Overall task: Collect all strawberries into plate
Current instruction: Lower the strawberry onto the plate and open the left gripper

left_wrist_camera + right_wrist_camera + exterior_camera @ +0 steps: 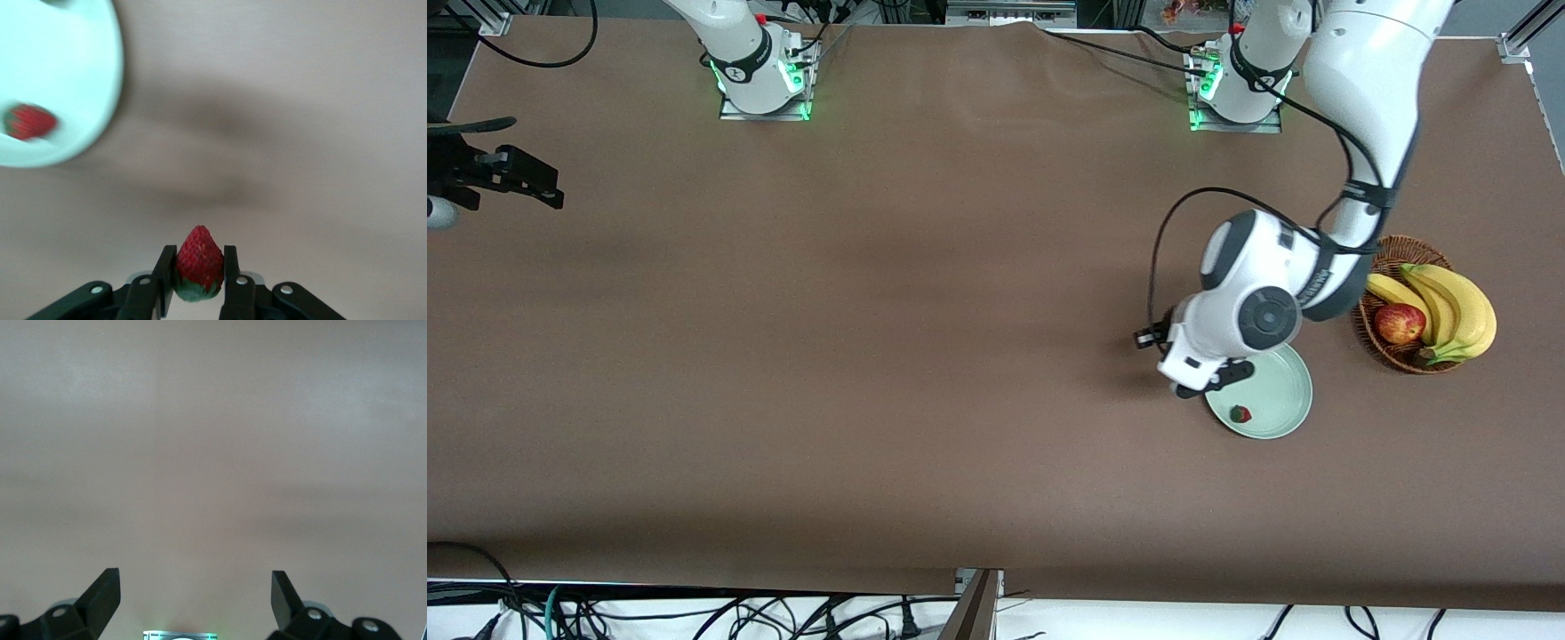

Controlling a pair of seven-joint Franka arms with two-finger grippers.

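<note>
Resting nearest the front camera of the things in play, one strawberry [1240, 413] already lies inside the plate [1285, 409], close to the rim that faces that camera. Just above it in the front view, the left gripper [1209, 378] hangs over the plate's edge toward the right arm's end of the table, its fingers [230, 273] pinched tight on a second strawberry [198, 263], tip outward and leafy cap back against the palm. In the left wrist view the bare tablecloth [280, 120] lies under the held berry and the plate sits off to one side, so a release now would probably land on cloth or clip the rim and roll away. The grip is narrow and the fruit is soft, so it could squash or slip if the wrist swings quickly. A drop from height could also knock the berry already in the plate over the shallow lip. I see only these two berries; a third is not visible.

Farther from the front camera, toward the left arm's end, the wicker basket [1392, 356] holds bananas [1458, 307] and an apple [1400, 323]; the left arm's elbow passes close over it and could brush it.

Well apart, over the table's edge at its own end, the right gripper [195, 593] waits with fingers spread wide and nothing between them.
</note>
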